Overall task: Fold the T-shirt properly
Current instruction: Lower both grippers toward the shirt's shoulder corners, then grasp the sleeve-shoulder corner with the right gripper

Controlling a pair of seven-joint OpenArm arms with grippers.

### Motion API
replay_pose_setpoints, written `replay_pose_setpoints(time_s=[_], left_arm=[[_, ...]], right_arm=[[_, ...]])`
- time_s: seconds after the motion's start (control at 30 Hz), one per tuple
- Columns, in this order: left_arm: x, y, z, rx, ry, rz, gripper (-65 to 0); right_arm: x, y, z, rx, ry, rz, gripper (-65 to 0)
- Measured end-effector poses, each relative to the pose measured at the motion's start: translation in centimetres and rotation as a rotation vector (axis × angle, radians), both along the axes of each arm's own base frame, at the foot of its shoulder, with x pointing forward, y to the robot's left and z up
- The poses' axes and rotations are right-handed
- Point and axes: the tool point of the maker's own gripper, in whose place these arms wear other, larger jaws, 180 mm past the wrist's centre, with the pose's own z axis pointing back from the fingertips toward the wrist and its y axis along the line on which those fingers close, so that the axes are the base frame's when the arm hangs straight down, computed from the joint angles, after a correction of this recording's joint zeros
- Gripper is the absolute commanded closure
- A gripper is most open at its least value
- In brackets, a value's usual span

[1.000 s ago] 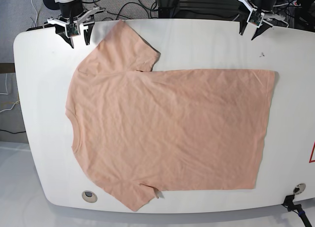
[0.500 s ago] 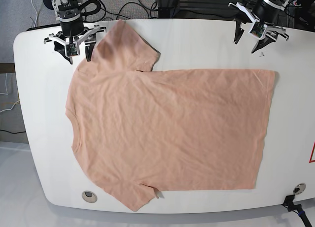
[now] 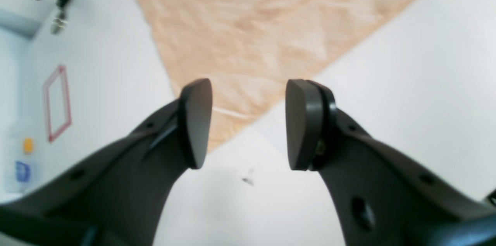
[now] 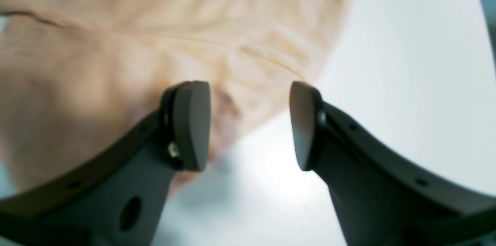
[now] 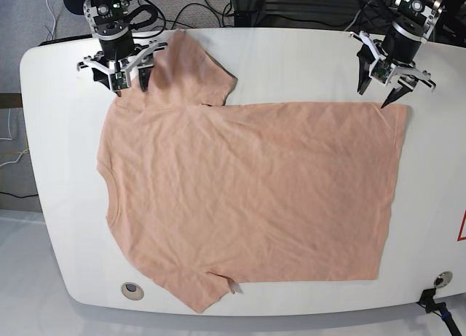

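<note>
The peach T-shirt (image 5: 247, 190) lies flat on the white table (image 5: 306, 59), plain side up, collar to the left and hem to the right. My left gripper (image 5: 372, 98) hangs open well above the hem's far corner. In the left wrist view that corner of the T-shirt (image 3: 263, 25) shows between and beyond the open left gripper (image 3: 248, 122). My right gripper (image 5: 129, 87) stands open at the far sleeve's shoulder edge. The right wrist view has the sleeve of the T-shirt (image 4: 155, 44) under the open right gripper (image 4: 248, 126). Neither holds cloth.
A red tape mark (image 5: 461, 227) sits at the table's right edge, seen also as the red tape mark (image 3: 58, 102). A round grommet (image 5: 132, 289) is near the front left. A clamp (image 5: 437, 281) sits at the front right. Cables run behind the table.
Both arms have come forward and down from the table's far edge to the shirt: the left to the hem corner, the right to the sleeve. Both jaws have widened a little.
</note>
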Motion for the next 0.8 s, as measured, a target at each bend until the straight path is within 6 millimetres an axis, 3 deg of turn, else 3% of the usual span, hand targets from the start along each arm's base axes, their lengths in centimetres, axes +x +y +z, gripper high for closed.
replay_pose_setpoints(time_s=[0.23,0.5,0.53,0.8], left_arm=[[0.2,0.7,-0.6,0.049,0.009,-0.006,-26.0],[0.7,0.8,-0.4,0.044,0.002,-0.008,-26.5],[0.9,0.9,-0.2,0.044,-0.007,-0.005,-26.6],[1.2,1.0,-0.2,0.047,-0.010,0.002,-26.7]], right_arm=[[0.4,2.2,-0.3,0.035,0.006,0.044,-31.9],[0.9,2.8,-0.3,0.046,-0.001,0.068,-31.2],[0.3,2.5,-1.5,0.042,0.044,0.054,-31.2],[-0.1,1.8,-4.3,0.048,0.126,0.029,-30.8]])
